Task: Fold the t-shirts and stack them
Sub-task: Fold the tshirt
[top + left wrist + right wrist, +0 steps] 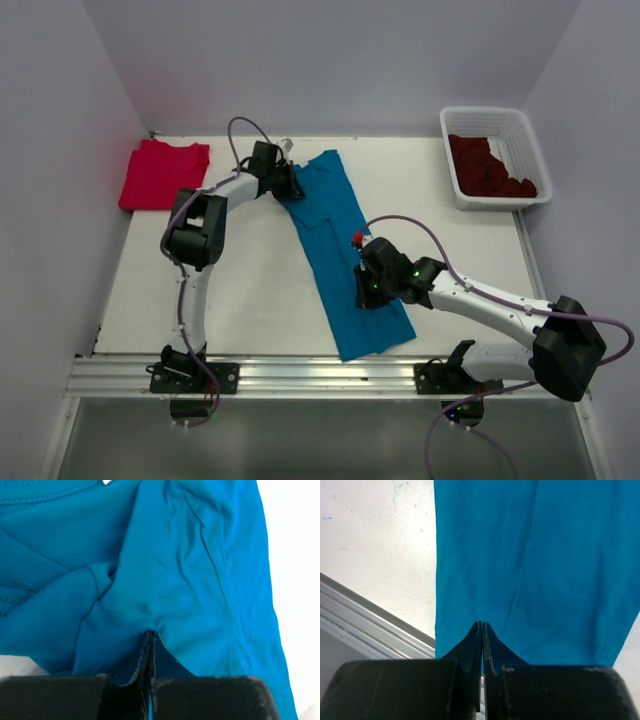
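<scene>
left end effector: pinched on long creased teal t-shirt (326, 228); right end effector: shut and empty, above the t-shirt

the teal t-shirt (330, 240) lies folded in a long diagonal strip; the red t-shirt (160, 173) sits folded far left; the maroon t-shirts (490, 170) are heaped in the basket (482, 111).

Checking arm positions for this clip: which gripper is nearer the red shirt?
Left. The left gripper pinches the teal shirt at its far end, right of the red shirt; the right gripper hovers empty over its near part, farther off.
</scene>
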You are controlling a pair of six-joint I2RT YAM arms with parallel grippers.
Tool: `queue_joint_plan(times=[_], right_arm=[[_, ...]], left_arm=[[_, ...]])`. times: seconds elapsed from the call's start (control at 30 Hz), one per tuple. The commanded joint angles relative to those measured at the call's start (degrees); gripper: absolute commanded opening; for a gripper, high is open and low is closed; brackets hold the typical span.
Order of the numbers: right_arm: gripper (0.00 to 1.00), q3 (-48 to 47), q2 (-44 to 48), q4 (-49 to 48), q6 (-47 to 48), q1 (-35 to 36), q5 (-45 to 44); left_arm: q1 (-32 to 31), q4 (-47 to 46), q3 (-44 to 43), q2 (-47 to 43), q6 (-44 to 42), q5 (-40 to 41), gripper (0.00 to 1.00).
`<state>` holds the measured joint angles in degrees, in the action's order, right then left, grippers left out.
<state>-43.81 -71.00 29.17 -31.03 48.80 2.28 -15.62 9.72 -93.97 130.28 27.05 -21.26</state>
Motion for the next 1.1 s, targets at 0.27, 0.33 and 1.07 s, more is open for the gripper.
queue_joint_plan(times=[0.27,0.33,1.07], right_arm=[[0.00,-0.7,2.3,1.3,-0.5,0.2,-2.1],[0.00,-0.5,3.0,1.5,-0.8,0.2,-3.2],[0.02,0.6,-3.1,-3.0,-1.0,0.2,-10.0]], left_arm=[[-1.8,2.7,-18.9,15.3,2.9,-3.3,0.00],[-1.8,2.1,-22.6,18.7,4.0,-4.6,0.00],[3.9,-14.5,-8.4,-7.1,1.0,-12.4,0.50]])
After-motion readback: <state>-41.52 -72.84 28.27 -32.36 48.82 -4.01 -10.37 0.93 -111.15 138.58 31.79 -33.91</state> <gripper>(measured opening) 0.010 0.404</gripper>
